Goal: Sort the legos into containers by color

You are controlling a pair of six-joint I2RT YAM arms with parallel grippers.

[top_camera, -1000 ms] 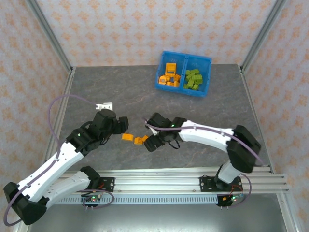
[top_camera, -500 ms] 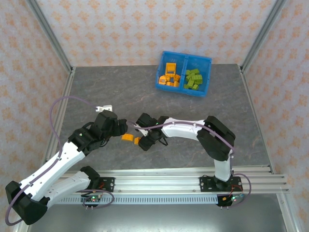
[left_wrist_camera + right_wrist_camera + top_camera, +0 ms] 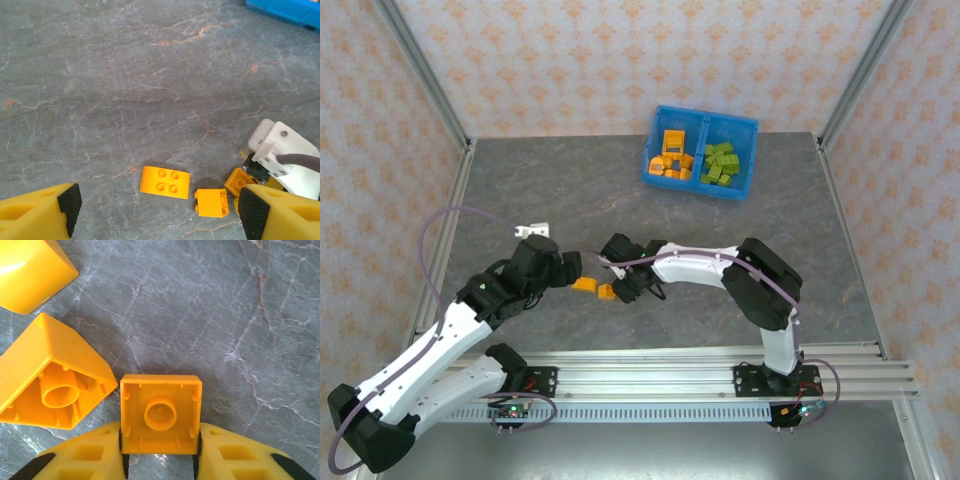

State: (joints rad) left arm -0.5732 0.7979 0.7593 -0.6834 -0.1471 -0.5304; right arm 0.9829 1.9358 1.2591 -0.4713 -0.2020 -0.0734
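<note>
Small orange brick (image 3: pixel 161 414), hollow underside up, clamped between the right hand's (image 3: pixel 160 442) pads, on the grey veined worktop (image 3: pixel 215 315) near centre. Larger orange brick (image 3: pixel 50 382) just left. Left hand (image 3: pixel 161 206) spread open, empty. At the back: blue bin (image 3: pixel 730 118), orange and green pieces apart. Patterned wallpaper (image 3: pixel 620 60) beyond.

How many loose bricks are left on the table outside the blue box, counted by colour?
Orange bricks: 3
Green bricks: 0 loose; those seen lie in the blue box
Total loose: 3
</note>
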